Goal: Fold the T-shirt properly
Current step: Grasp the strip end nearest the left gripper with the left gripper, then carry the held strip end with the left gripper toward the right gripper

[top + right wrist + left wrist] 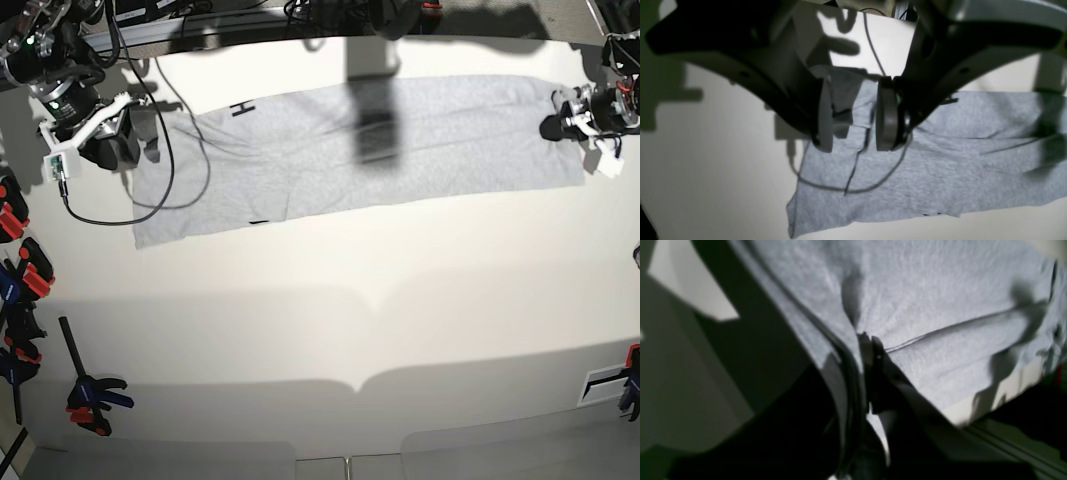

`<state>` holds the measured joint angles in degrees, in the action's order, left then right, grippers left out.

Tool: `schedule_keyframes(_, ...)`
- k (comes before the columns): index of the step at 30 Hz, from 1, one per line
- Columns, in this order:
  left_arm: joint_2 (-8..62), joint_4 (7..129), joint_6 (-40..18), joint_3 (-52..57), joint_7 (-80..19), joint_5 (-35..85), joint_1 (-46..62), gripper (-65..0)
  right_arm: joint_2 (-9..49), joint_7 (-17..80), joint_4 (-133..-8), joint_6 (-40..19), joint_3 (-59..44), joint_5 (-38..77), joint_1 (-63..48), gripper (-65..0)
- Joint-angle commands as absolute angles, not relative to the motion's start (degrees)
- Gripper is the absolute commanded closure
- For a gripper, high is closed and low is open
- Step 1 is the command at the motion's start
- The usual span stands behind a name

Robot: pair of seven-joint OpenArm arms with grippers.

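The light grey T-shirt [400, 150] lies as a long folded strip across the far part of the white table [350, 330]. A black letter H [240, 108] shows at its far edge. My right gripper [140, 135] hovers over the shirt's left end. In the right wrist view it [855, 140] is open, and the shirt lies flat below the empty jaws. My left gripper [553, 125] is at the shirt's right end. In the left wrist view it [870, 338] is shut on a pinch of the shirt [940, 306].
A black cable [853, 190] from the right arm loops over the shirt's left end; it also shows in the base view [165, 190]. Red and black clamps [30, 268] and another clamp [95, 392] lie along the table's left edge. A dark shadow [375, 130] crosses the shirt's middle.
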<state>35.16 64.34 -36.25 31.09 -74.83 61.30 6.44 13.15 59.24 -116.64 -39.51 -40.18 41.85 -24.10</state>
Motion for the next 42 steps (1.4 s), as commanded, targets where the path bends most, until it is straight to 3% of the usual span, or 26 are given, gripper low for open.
schedule_keyframes(1,37.2,66.1,-36.5,31.4,-74.2,60.9,5.4,0.0,13.8,57.9,-117.8,-40.0,-40.5,42.7,-24.0,-21.0)
schedule_keyframes(4,38.2,69.6,-36.4,31.4,-73.5,56.7,5.4,0.0,13.8,57.9,-117.8,-40.0,-40.5,42.7,-24.0,-21.0)
schedule_keyframes(10,37.3,81.4,-29.5,31.4,-74.1,51.5,5.6,0.0,13.8,57.9,-117.8,-40.0,-40.5,42.7,-24.0,-21.0)
schedule_keyframes(13,34.3,88.7,-27.1,31.4,-78.1,49.1,5.6,0.0,13.8,57.9,-117.8,-40.0,-40.5,42.7,-24.0,-21.0)
schedule_keyframes(19,24.6,98.9,-26.3,31.4,-77.1,43.4,6.7,0.0,13.8,57.9,-117.8,-40.0,-40.5,42.6,-24.0,-21.0)
schedule_keyframes(34,4.8,101.0,-26.1,31.3,-76.1,43.1,6.6,0.0,13.8,57.9,-117.8,-40.0,-40.5,42.6,-23.8,-21.0)
schedule_keyframes(42,0.6,101.0,-26.2,31.3,-75.0,43.2,6.7,0.0,13.8,57.9,-117.8,-40.0,-40.5,42.6,-23.8,-21.0)
